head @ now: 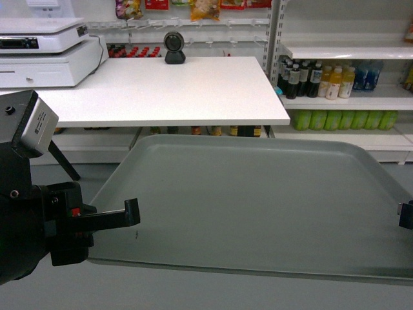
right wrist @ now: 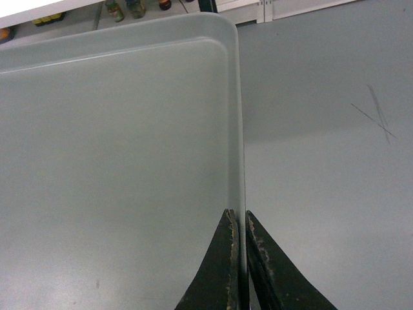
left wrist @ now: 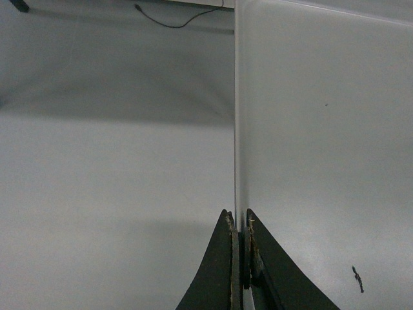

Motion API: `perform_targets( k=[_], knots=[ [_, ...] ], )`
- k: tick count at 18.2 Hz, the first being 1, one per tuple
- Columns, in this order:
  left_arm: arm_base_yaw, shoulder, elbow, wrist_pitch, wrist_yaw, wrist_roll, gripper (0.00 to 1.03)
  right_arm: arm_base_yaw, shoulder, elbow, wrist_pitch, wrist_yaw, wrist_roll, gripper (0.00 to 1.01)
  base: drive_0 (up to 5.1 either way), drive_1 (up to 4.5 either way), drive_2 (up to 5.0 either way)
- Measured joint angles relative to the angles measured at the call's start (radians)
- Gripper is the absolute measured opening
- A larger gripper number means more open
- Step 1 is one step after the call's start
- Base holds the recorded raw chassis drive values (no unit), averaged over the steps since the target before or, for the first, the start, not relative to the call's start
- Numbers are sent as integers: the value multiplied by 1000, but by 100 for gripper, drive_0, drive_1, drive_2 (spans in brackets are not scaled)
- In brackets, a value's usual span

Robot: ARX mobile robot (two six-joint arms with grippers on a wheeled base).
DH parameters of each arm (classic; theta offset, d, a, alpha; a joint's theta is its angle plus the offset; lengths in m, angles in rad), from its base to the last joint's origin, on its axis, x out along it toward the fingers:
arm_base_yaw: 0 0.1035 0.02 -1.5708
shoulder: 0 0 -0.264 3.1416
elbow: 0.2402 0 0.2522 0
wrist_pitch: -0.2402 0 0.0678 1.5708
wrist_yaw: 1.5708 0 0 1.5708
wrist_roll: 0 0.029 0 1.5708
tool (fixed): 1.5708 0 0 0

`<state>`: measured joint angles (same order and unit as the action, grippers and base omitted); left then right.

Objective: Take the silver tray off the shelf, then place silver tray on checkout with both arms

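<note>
The silver tray [head: 258,206] hangs level in the air in front of me, below and short of the checkout [head: 161,90]. My left gripper [head: 119,216] is shut on the tray's left rim; in the left wrist view the gripper [left wrist: 239,223] pinches the thin rim of the tray [left wrist: 322,129]. My right gripper [head: 405,215] shows only at the right edge of the head view. The right wrist view shows that gripper [right wrist: 240,223] shut on the right rim of the tray [right wrist: 116,161]. A shelf [head: 348,51] stands at the right.
A black round scanner [head: 174,48] stands at the back of the checkout, and a white cash register [head: 39,51] at its left end. Shelves at the right hold bottles [head: 316,81]. Grey floor [left wrist: 116,181] lies under the tray, with a cable [left wrist: 171,20].
</note>
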<state>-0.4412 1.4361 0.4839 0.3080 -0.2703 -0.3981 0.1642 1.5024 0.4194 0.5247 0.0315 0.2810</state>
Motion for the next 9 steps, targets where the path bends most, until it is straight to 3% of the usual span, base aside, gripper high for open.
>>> perform_targets(
  k=[3,8,9],
  knots=[
    [0,0,0,0,0,0,3,0,0,0,-1,0,0,3,-440,223,223],
    [4,-1,0,-2,-2,0,3,6,0,0,0,0,0,3,-14,-14,-14],
    [4,-1,0,2,-2,0,3,6,0,0,4,0,0,3,-6,388,-400]
  ],
)
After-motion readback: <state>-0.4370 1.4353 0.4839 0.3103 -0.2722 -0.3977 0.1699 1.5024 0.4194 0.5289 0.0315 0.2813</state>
